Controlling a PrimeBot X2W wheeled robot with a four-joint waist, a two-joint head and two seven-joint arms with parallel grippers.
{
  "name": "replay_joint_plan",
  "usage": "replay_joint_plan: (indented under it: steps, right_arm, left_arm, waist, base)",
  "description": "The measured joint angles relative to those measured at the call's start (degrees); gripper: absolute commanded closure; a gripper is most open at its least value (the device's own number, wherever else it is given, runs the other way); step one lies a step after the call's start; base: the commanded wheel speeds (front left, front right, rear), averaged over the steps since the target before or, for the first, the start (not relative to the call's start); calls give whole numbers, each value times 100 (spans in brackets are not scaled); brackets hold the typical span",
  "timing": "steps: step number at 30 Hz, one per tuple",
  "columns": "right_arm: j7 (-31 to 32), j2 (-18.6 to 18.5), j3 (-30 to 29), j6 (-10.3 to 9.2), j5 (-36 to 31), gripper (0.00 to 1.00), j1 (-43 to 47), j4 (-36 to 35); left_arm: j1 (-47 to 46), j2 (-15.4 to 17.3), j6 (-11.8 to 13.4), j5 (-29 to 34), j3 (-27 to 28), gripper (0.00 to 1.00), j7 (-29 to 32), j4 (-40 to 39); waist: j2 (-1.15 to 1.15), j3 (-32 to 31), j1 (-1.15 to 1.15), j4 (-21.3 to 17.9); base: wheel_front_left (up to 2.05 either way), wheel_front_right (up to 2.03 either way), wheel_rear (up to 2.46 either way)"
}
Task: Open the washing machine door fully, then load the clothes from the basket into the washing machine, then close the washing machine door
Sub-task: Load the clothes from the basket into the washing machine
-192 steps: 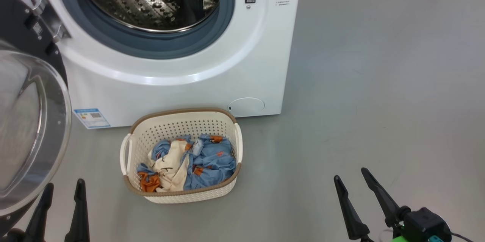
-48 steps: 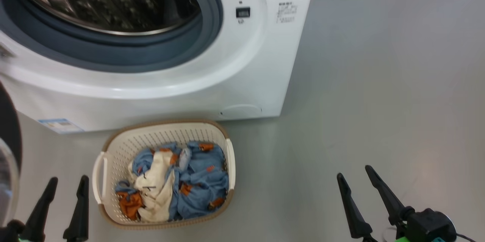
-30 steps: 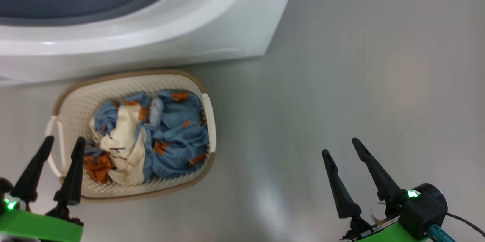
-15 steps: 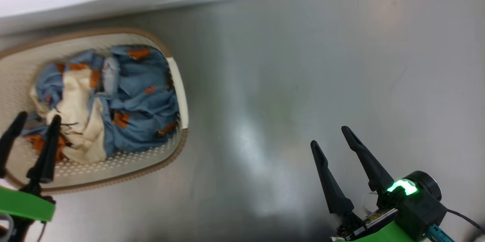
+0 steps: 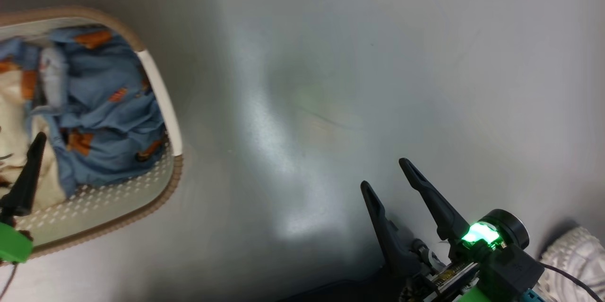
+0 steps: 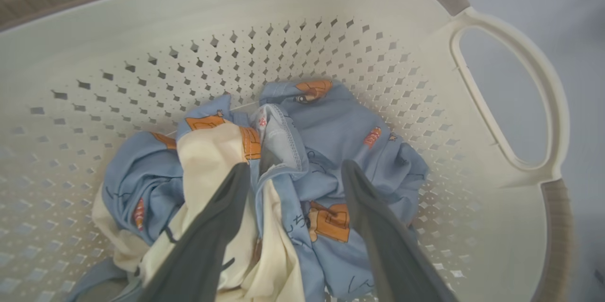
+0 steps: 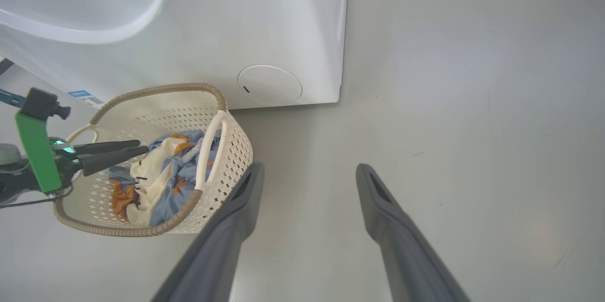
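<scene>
Two grippers: left gripper (image 6: 294, 168) and right gripper (image 7: 309, 168); jaws of both spread wide, nothing held.
Left gripper, position: above the heap of clothes (image 6: 331, 127) in the basket, still coming down toward it; fingers not yet around any cloth; apparently set for a first pick.
Clothes: blue, cream and orange-brown pieces, all bunched in the basket; none loaded.
Basket: on the floor (image 7: 472, 103), just before the washing machine (image 7: 236, 18), likely for short carries.
Right gripper, position: over bare floor, well apart from the basket, out of the left arm's way.
Step judged: first grasp of loading.
</scene>
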Motion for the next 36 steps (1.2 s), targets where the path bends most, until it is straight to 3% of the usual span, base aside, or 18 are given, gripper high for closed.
replay_joint_plan:
  steps: [14,20,30,31,32,33,34,36]
  right_arm:
    - [-40,24,236,0,69,0,26,-137]
    - [-40,29,249,0,69,0,132,-145]
    - [-40,34,372,0,166,0,129,-129]
    - [-40,34,372,0,166,0,130,-129]
    - [-40,34,374,0,166,0,130,-129]
    - [-40,35,374,0,165,0,130,-131]
    - [-40,35,374,0,165,0,130,-132]
    - [-40,35,374,0,165,0,130,-135]
  left_arm:
    - [-567,60,-1,850,452,0,-1,1617]
    - [-904,71,-1,857,248,0,0,2150]
    - [-1558,93,-2,1647,-614,0,0,3156]
    - [-1652,84,-2,1750,-695,18,0,3263]
    - [-1749,58,-2,1818,-771,53,0,3372]
    - [-1836,26,-2,1863,-844,53,0,3461]
    - [-1905,1,-2,1915,-907,100,0,3532]
    - [-2025,-65,-2,1984,-1003,100,0,3646]
  waist:
    - [0,445,0,-490]
    - [0,484,0,-518]
    - [0,455,0,-535]
    - [0,442,0,-539]
    - [0,428,0,-542]
    - [0,414,0,-545]
    - [0,404,0,-546]
    - [0,384,0,-547]
  base:
    - [0,0,0]
    - [0,0,0]
    - [0,0,0]
    - [0,0,0]
    - [0,0,0]
    - [0,0,0]
    - [0,0,0]
    - [0,0,0]
